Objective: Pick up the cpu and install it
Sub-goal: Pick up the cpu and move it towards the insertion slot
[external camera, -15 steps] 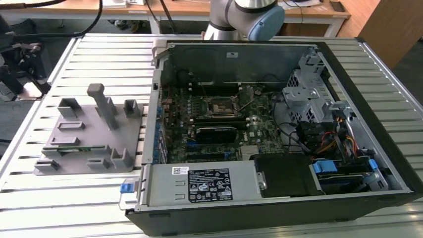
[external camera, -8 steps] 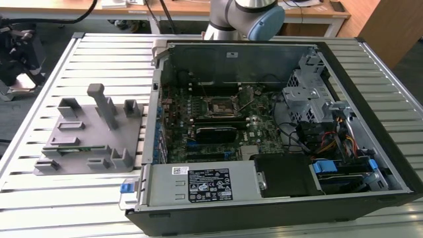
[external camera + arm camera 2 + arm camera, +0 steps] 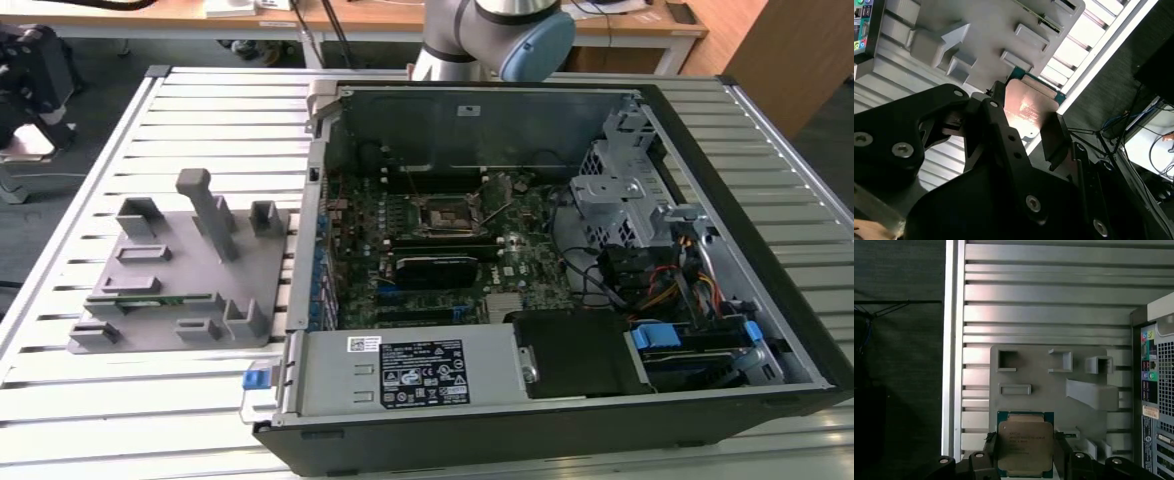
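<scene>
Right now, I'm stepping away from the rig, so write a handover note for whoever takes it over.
Gripper: jaws shut on the cpu.
Cpu: lifted, hanging over the grey fixture on the slatted table.
Done: pick-up.
Left: install. The cpu is not yet in the motherboard socket inside the open computer case.

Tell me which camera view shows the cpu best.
The first wrist view: the cpu faces the camera, silver top and green edge plain, clamped between the fingers. The second wrist view shows it tilted, partly hidden behind the black fingers.
</scene>
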Controlling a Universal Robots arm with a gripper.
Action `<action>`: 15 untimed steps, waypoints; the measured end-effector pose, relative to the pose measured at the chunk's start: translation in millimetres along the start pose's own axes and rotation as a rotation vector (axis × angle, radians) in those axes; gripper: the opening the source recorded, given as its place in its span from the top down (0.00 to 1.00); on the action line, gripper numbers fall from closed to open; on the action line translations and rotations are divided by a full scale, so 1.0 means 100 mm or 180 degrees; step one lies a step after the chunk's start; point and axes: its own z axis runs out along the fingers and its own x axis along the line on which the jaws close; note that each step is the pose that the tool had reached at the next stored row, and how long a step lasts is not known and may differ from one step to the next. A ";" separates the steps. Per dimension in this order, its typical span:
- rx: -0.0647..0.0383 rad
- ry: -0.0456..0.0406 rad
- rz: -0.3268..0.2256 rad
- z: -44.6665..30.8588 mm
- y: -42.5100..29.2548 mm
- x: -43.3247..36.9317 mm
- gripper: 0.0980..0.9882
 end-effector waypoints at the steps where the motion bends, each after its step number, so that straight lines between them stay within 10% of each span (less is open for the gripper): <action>1: 0.0000 -0.0004 0.0000 -0.034 0.002 -0.001 0.52; 6: 0.0000 -0.0022 -0.0001 -0.189 0.008 -0.004 0.52; 15: 0.0002 -0.0029 -0.0001 -0.190 0.009 -0.104 0.52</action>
